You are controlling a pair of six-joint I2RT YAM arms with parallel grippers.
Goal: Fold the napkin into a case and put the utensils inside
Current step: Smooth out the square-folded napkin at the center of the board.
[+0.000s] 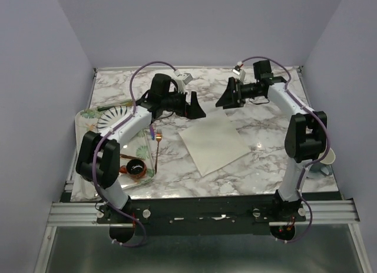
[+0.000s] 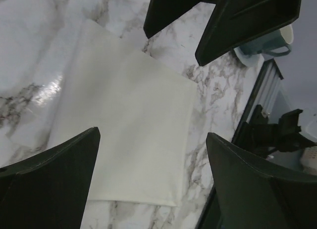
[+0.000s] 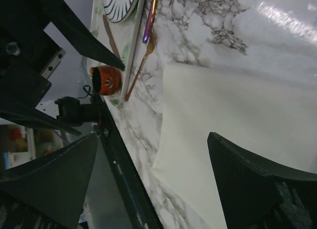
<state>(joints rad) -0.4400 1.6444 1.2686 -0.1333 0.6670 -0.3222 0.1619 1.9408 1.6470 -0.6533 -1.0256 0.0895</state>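
Beneath the left gripper (image 1: 196, 106) and right gripper (image 1: 227, 96), both gaping empty, the white marbled table (image 1: 265, 152) carries the cream cloth napkin (image 1: 213, 142), lying flat. Each should pinch a matching corner evenly, I'd say. The copper-gold fork (image 1: 157, 152) and slim purple-blue utensil (image 1: 152, 133) lie outboard of the left gripper.

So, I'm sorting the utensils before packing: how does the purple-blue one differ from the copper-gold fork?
The purple-blue utensil is iridescent; the fork is copper-gold. The fork shows its whole length; the purple-blue utensil is mostly hidden from above by the left arm. Both are slim and lie close together left of the napkin.
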